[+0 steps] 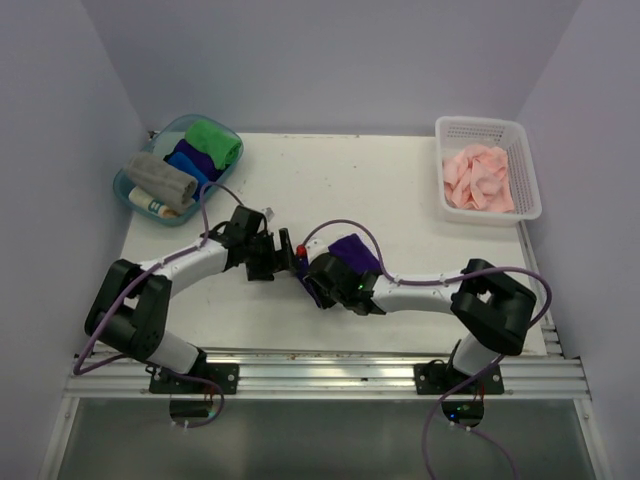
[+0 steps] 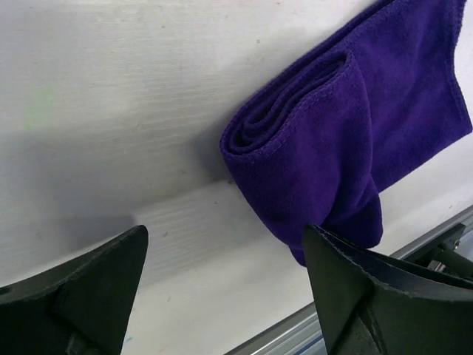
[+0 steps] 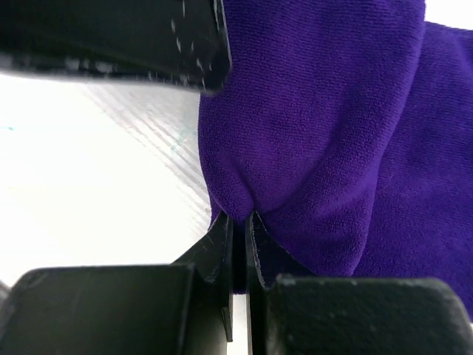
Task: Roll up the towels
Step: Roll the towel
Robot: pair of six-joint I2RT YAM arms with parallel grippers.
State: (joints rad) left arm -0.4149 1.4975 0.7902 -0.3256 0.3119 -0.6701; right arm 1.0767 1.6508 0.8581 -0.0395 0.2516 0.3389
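The purple towel point(image 1: 352, 252) lies on the white worktop point(image 1: 330, 180) near its front edge, between the two wrists and partly under the right one. In the left wrist view the towel point(image 2: 332, 148) is partly rolled. The spiral of its layers shows at the end facing the camera, and a flat tail runs off toward the upper right. The jaws of the left arm point(image 1: 190, 262) stand wide apart with nothing between them. One finger is over bare worktop and the other is just in front of the lower end of the roll; whether it touches the cloth cannot be told. The jaws of the right arm point(image 1: 420, 292) are closed tight on a pinched fold of the same towel point(image 3: 318, 133), the cloth bunching up from their tips. At the back left a blue tub point(image 1: 125, 185) holds a rolled grey towel point(image 1: 160, 178), a blue roll point(image 1: 190, 160) and a green roll point(image 1: 215, 142). It also holds a small white item point(image 1: 150, 205) whose coloured marks are too small to read. At the back right a white slotted basket point(image 1: 525, 205) holds loose pink towels point(image 1: 478, 178).
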